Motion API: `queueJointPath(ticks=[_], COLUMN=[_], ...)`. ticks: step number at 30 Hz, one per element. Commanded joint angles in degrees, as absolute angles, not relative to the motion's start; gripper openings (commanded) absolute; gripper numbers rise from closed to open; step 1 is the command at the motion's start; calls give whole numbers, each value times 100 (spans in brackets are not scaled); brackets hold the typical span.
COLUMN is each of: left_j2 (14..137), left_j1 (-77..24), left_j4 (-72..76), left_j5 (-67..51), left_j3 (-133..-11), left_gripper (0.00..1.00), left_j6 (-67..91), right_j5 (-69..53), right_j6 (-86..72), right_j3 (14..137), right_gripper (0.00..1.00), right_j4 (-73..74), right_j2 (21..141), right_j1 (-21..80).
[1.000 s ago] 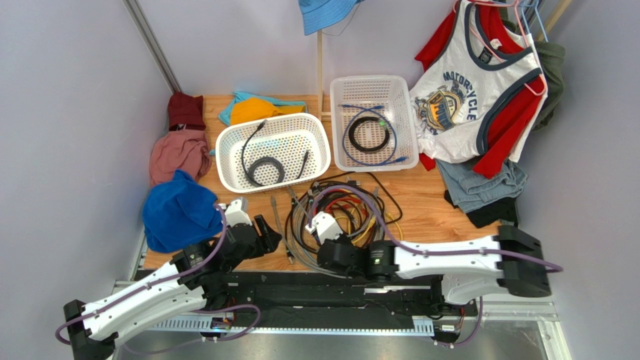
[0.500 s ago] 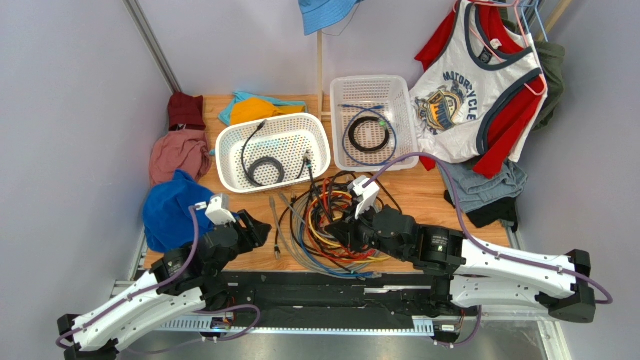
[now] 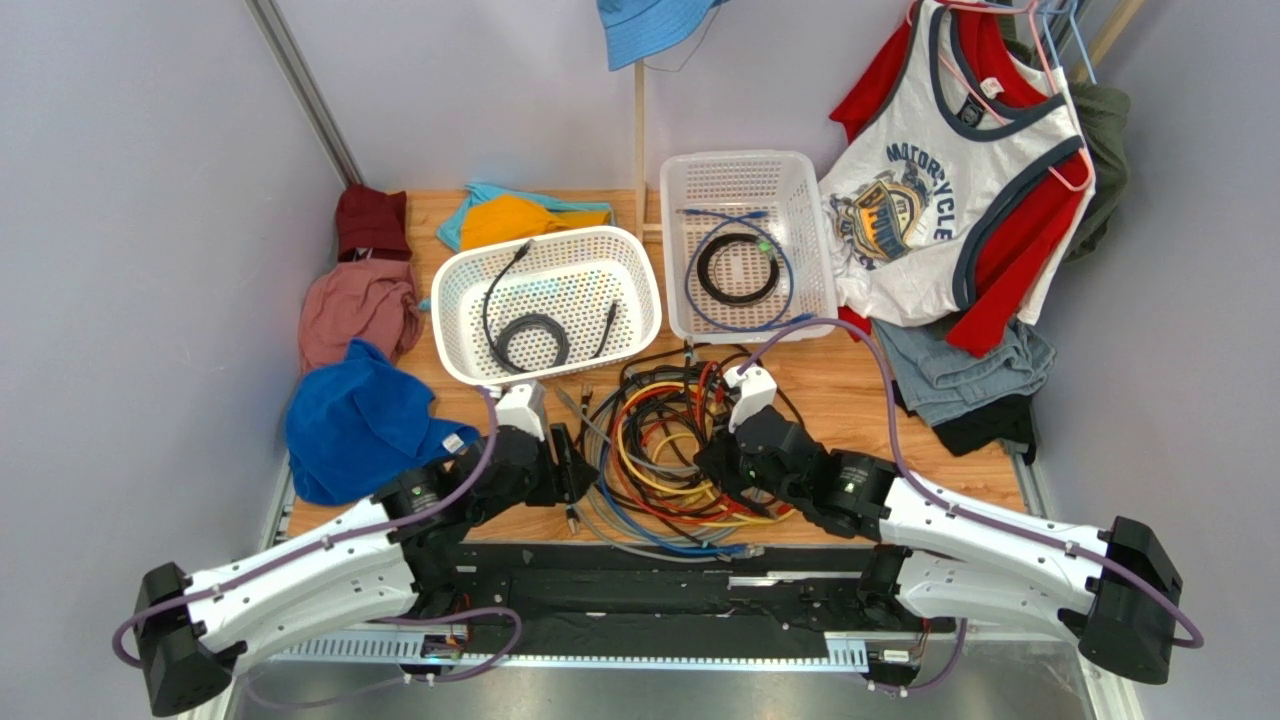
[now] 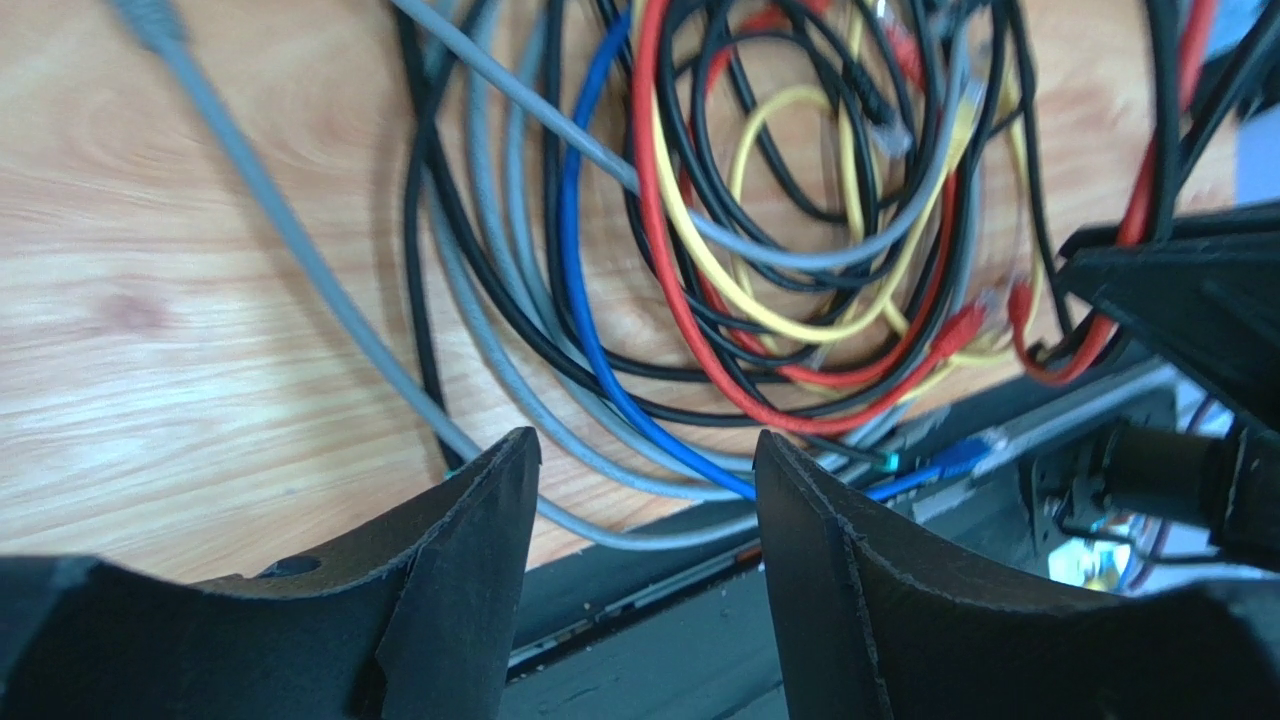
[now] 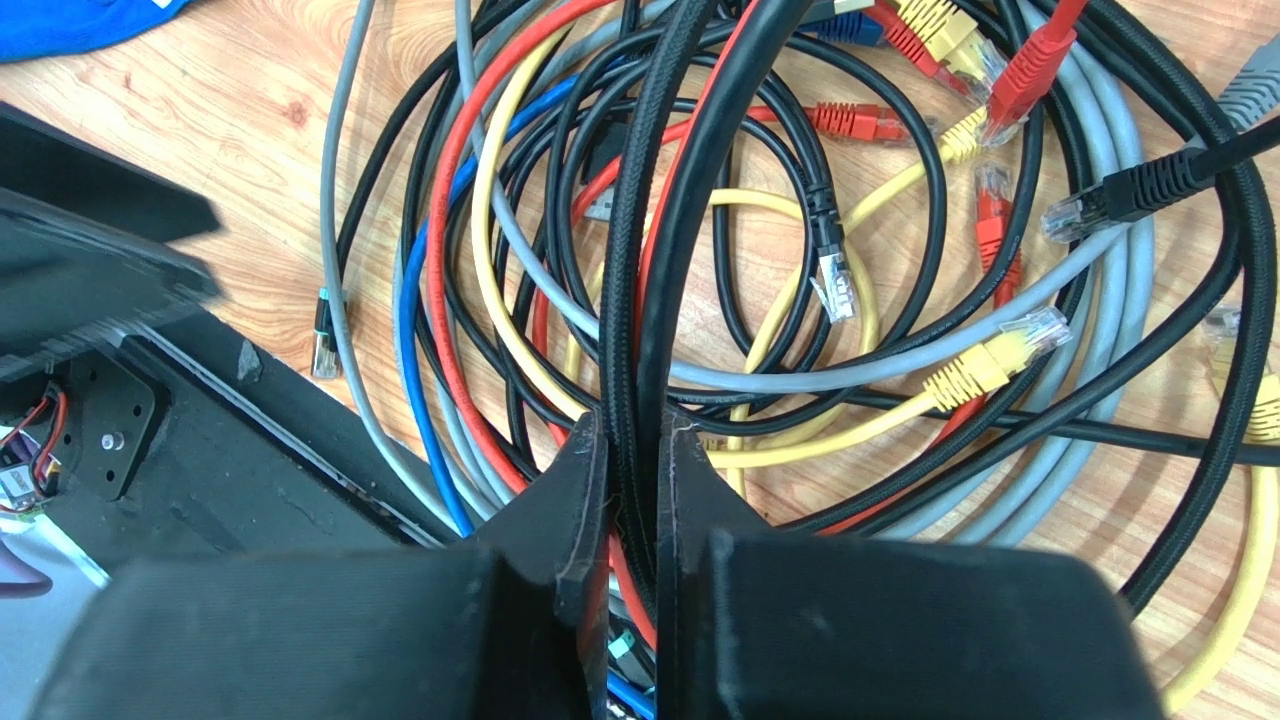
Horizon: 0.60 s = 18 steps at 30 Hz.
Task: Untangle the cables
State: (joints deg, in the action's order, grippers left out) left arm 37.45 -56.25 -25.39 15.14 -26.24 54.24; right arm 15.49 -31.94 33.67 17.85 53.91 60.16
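The cables [image 3: 669, 443] lie in a tangled heap of black, grey, blue, red and yellow loops at the table's near middle. My right gripper [image 5: 634, 435] is shut on black cables [image 5: 706, 165] that run up between its jaws; in the top view it [image 3: 718, 459] sits at the heap's right side. My left gripper [image 4: 639, 458] is open and empty, hovering over grey and blue loops [image 4: 586, 285] at the table's near edge; in the top view it [image 3: 579, 462] is at the heap's left side.
Two white baskets [image 3: 639, 308] [image 3: 819, 240] behind the heap each hold coiled cables. Clothes lie at the left [image 3: 361, 428] and right [image 3: 962, 375]. A shirt [image 3: 939, 195] hangs at the back right. The black base rail [image 3: 646, 578] runs along the near edge.
My left gripper has moved right to the heap's left edge. My right arm swung right and then drew back, and its gripper now sits at the heap's right side, shut on black cables.
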Motion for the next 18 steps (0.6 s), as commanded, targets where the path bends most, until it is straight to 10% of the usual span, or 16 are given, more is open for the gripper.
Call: queueJointPath(ticks=[1, 7, 18], left_j2=[4306, 4456, 4842], left_j1=[-5643, -5643, -5669], left_j4=[-1644, -1573, -1108], left_j5=[792, 756, 229], left_j3=[-2619, -2593, -2277], left_gripper=[63, 63, 54], left_j6=[5177, 5186, 5299], right_j5=[1652, 1494, 1617], right_j6=[-3331, -3401, -3595], right_j3=[3357, 3472, 3243], right_gripper=[0, 39, 43], right_j4=[1898, 2311, 2715], right_j2=[5432, 5292, 4140], right_j1=[5950, 5968, 6029])
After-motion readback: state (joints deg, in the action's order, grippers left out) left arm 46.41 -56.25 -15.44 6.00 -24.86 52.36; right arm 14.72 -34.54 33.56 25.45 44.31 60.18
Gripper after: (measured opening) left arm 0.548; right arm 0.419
